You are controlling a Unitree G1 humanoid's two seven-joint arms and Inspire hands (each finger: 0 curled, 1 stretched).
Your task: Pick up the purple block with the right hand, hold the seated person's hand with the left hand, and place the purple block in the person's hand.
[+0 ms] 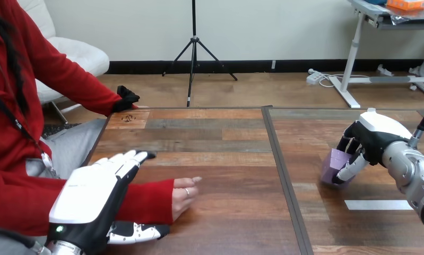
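The purple block (334, 164) rests on the table at the right, and my right hand (366, 141) is curled round it, with the fingers on its far side and the thumb (350, 170) against its near face. The person's hand (184, 195) lies on the table at the lower left, fingers pointing right. My left hand (95, 199) is above the person's red-sleeved forearm with its fingers straight, and its thumb (138, 232) lies along the near side of the sleeve. I cannot tell whether it touches the forearm.
A dark seam (284, 180) runs front to back between the two wooden table tops. A white strip (377, 205) of tape lies on the right table top near my right forearm. The person sits at the table's left edge.
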